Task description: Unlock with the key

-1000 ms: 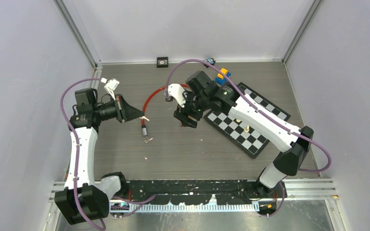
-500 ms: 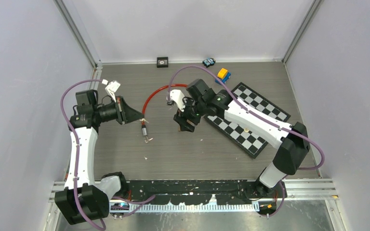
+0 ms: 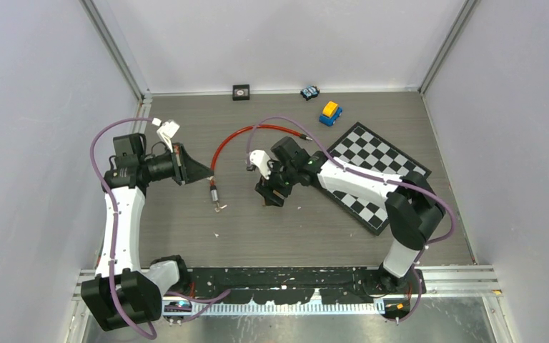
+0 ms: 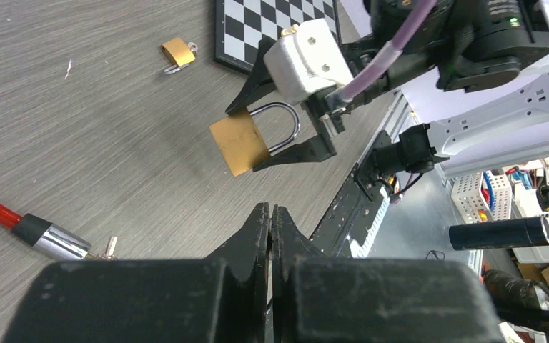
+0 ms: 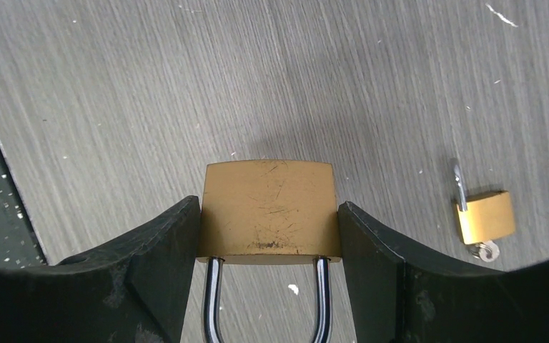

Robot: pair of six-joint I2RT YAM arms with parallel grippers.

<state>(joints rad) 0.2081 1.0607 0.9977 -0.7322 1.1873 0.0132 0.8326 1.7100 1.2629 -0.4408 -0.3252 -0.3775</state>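
Start at the near edge, where both bases sit. Your left arm (image 3: 118, 229) climbs along the left side of the surface (image 3: 271, 236), bends at the elbow and turns its wrist to the right, so it points across toward the middle. Your right arm (image 3: 361, 182) rises from the near right and folds at the elbow. Its forearm stretches left over the middle and left corner of the chessboard (image 3: 386, 153).

Your left hand (image 4: 270, 214) has its fingers pressed together. You cannot tell from any view whether a key is caught between them.

Just past it on the surface lies the metal end (image 4: 50, 239) of a red cable (image 3: 232, 137), with a small silvery piece (image 4: 111, 246) touching it.

Beyond that, in the middle of the surface, your right hand (image 3: 270, 194) pinches the padlock (image 5: 269, 206) by the two narrow sides of its brass body. The padlock is lifted off the surface. Its long axis runs in line with the fingers: the shackle (image 5: 314, 300) points back toward the wrist and the flat bottom end points away from it. One scratched broad face is turned to the right wrist camera. In the left wrist view the padlock sits tilted, with the body nearer your left hand and the shackle farther from it. The two hands face each other but are apart.

A smaller brass padlock (image 5: 482, 218) lies flat on the surface near the chessboard's edge, apart from the held one.

Farther back are a yellow and blue toy car (image 3: 330, 112), a smaller blue toy (image 3: 309, 92) and a black square block (image 3: 241, 91) by the far wall.
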